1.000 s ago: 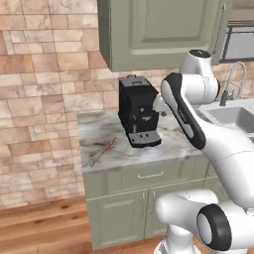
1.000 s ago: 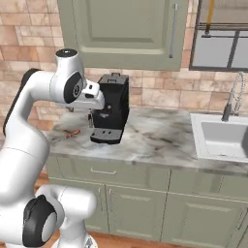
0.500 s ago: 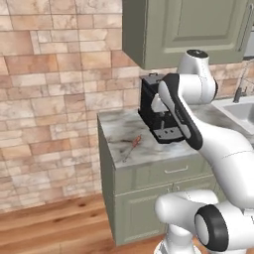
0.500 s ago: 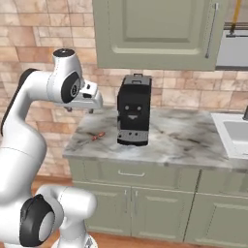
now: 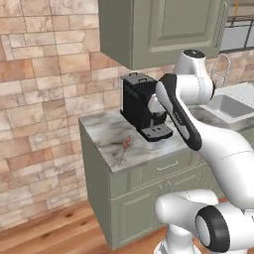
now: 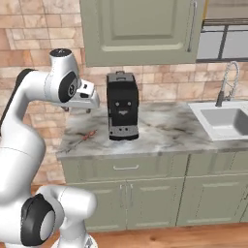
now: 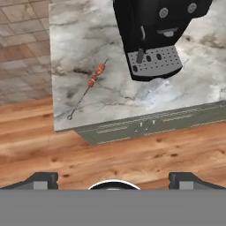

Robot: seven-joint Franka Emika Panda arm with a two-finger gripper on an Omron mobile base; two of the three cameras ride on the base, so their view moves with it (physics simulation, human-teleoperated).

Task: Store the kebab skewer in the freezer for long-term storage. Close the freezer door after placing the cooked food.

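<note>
The kebab skewer (image 7: 91,81), a thin stick with orange-red bits, lies flat on the marble counter (image 7: 79,39) near its left front corner. It also shows in the base views, left of the coffee machine (image 5: 124,149) (image 6: 85,137). My gripper (image 6: 78,110) hangs open and empty over the floor in front of the counter's left end, well above the skewer. In the hand view its two dark fingertips (image 7: 42,178) stand wide apart, with the skewer far off between and beyond them. The freezer and the freezer door are out of view.
A black coffee machine (image 6: 122,105) stands on the counter just right of the skewer. Green wall cabinets (image 6: 138,29) hang above. A sink (image 6: 223,121) with a tap lies at the right. The counter ends at a brick wall (image 5: 39,99) on the left, over a wooden floor.
The whole picture has shifted in both base views, so the base has moved. The skewer still lies on the counter. The gripper has stayed open.
</note>
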